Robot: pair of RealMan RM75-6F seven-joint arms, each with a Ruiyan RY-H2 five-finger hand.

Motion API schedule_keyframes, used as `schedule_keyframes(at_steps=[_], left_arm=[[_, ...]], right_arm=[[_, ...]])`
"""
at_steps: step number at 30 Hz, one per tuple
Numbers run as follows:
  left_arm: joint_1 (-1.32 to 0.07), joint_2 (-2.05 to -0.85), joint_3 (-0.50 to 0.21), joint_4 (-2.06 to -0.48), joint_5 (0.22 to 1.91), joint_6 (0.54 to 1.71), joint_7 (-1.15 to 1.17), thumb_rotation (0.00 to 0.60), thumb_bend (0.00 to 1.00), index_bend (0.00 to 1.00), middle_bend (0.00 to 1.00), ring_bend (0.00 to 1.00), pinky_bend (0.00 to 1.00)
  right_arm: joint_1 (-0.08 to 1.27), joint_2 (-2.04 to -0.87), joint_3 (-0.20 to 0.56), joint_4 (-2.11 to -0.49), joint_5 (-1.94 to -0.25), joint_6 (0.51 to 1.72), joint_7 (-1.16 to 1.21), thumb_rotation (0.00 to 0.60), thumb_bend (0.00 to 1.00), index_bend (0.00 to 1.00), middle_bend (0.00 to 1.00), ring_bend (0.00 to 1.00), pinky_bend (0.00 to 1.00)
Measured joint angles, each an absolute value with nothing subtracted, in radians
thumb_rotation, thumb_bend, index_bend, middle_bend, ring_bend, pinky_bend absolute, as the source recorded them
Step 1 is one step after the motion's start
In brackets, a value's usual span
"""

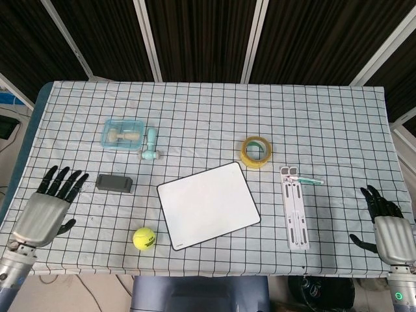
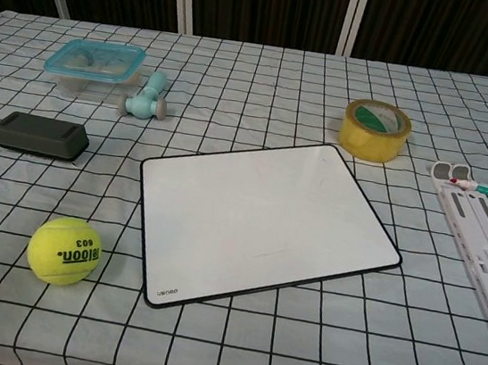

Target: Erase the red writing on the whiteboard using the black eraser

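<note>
The whiteboard (image 1: 208, 205) (image 2: 261, 221) lies flat near the table's front middle, its surface plain white with no red writing visible. The black eraser (image 1: 115, 183) (image 2: 40, 135) lies by itself on the cloth to the left of the board. My left hand (image 1: 49, 205) hovers at the table's left edge, well left of the eraser, fingers spread and holding nothing. My right hand (image 1: 387, 227) is at the front right corner, fingers apart, holding nothing. Neither hand shows in the chest view.
A yellow tennis ball (image 1: 143, 238) sits in front of the eraser. A teal lidded box (image 1: 122, 133) and a teal dumbbell (image 1: 151, 145) are behind it. A yellow tape roll (image 1: 257, 151), a white folding stand (image 1: 296, 208) and a teal pen (image 1: 309, 181) lie right of the board.
</note>
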State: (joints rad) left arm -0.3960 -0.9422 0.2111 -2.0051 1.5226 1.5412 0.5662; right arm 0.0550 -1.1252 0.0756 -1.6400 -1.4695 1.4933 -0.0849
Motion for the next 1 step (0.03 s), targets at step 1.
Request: schedule_keyframes(at_steps=[1], left_arm=[[-0.385,-0.936,0.218,-1.997,1.539,1.548,0.551,0.600,0.07,0.00,0.07,0.00,0.02]], right_arm=[[0.055,-1.125,0.076,-1.640,-1.470,1.494,-0.085,0.600,0.07,0.04,0.08,0.19,0.22]])
